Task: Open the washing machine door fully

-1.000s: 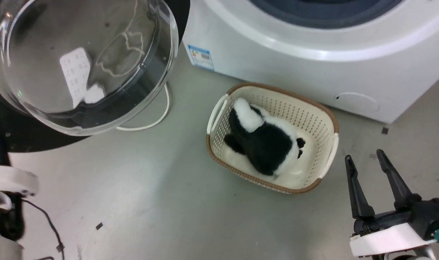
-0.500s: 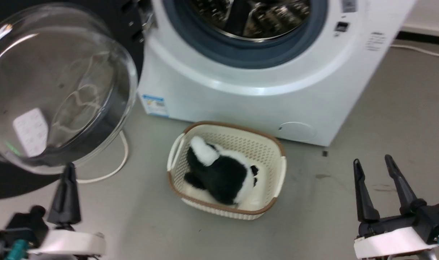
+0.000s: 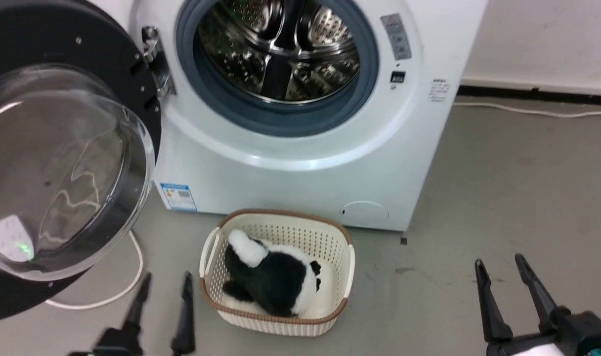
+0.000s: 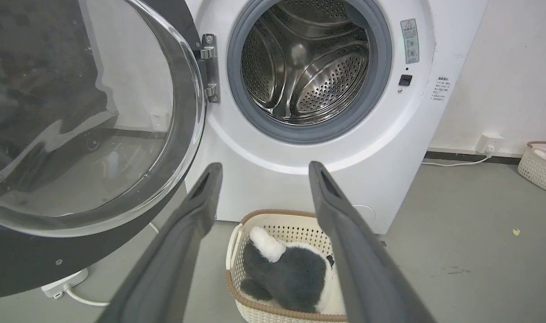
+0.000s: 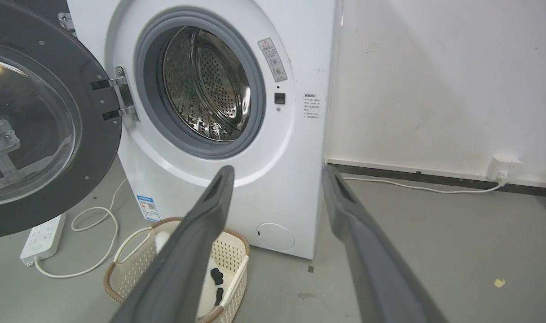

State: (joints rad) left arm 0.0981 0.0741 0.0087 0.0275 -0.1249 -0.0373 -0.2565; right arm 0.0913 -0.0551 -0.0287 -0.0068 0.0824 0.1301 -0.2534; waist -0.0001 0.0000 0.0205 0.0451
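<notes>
The washing machine door (image 3: 58,168), a black ring around a bulging clear glass bowl, hangs swung out to the left on its hinge (image 3: 154,59). It shows again in the left wrist view (image 4: 84,116) and the right wrist view (image 5: 35,130). The steel drum (image 3: 280,49) of the white washer (image 3: 290,178) lies exposed. My left gripper (image 3: 166,277) is open and empty at the lower left, below and apart from the door; its fingers point at the washer front (image 4: 265,167). My right gripper (image 3: 499,260) is open and empty over the floor at the lower right (image 5: 278,170).
A cream basket (image 3: 280,213) holding a black and white plush toy (image 3: 276,277) stands on the floor before the washer. A white cable (image 3: 127,287) and power strip (image 5: 41,237) lie under the door. A small round flap (image 3: 364,211) sits low on the washer. Another basket (image 4: 540,166) stands at the wall.
The head camera has tilted up and back, so the drum and washer front have come into the picture. The left gripper has come into view, now low beside the basket with both fingers showing.
</notes>
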